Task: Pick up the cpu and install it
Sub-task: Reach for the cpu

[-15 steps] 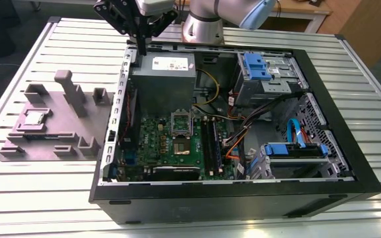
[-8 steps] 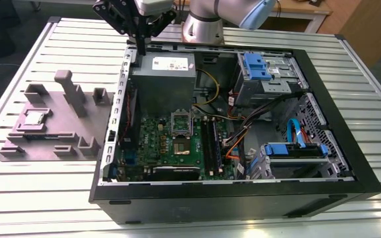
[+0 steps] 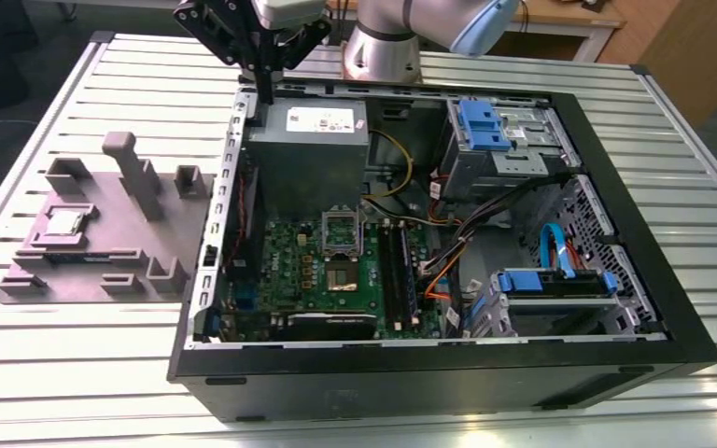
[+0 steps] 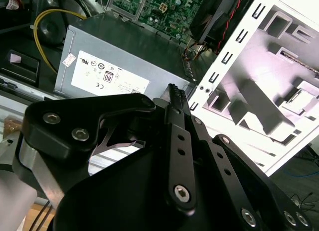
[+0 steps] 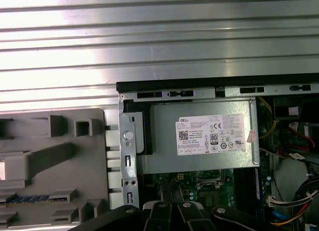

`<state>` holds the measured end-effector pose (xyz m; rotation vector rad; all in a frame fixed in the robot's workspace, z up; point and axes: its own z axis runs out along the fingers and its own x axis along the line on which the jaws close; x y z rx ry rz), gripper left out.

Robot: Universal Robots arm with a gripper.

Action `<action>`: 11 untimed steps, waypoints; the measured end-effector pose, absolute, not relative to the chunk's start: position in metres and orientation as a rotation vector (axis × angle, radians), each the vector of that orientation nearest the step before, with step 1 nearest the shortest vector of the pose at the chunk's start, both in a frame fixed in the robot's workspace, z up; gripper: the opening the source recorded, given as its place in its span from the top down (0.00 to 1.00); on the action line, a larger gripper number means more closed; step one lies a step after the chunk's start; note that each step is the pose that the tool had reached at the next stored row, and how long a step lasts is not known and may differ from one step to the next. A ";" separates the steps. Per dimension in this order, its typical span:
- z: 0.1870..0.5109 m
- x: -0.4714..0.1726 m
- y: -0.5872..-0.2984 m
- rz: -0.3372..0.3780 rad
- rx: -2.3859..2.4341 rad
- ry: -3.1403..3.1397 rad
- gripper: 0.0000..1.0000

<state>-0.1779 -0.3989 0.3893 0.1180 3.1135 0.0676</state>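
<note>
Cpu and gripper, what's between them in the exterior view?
Exterior view: upright posts of the grey holder and bare slatted table separate cpu from gripper.

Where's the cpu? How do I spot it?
Look at the grey holder lying on the table beside the open computer case, on the exterior view's left. Near its left end sits the cpu: a small flat silver square, shiny, unlike the grey blocks around it.

From high up and off the arm, the exterior view looks down over the whole open case [image 3: 433,378], with the power supply [image 3: 306,149] at its far side. The first wrist view hangs over the power supply [image 5: 199,141], facing down. The second wrist view sits closer, slanting past the gripper [image 4: 174,94]. All 3 share that box.
</note>
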 end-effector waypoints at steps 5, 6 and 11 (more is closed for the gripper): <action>0.389 -0.178 -0.399 0.068 0.118 3.114 0.90; 0.389 -0.179 -0.399 0.068 0.118 3.113 0.90; 0.389 -0.181 -0.399 0.068 0.118 3.113 0.90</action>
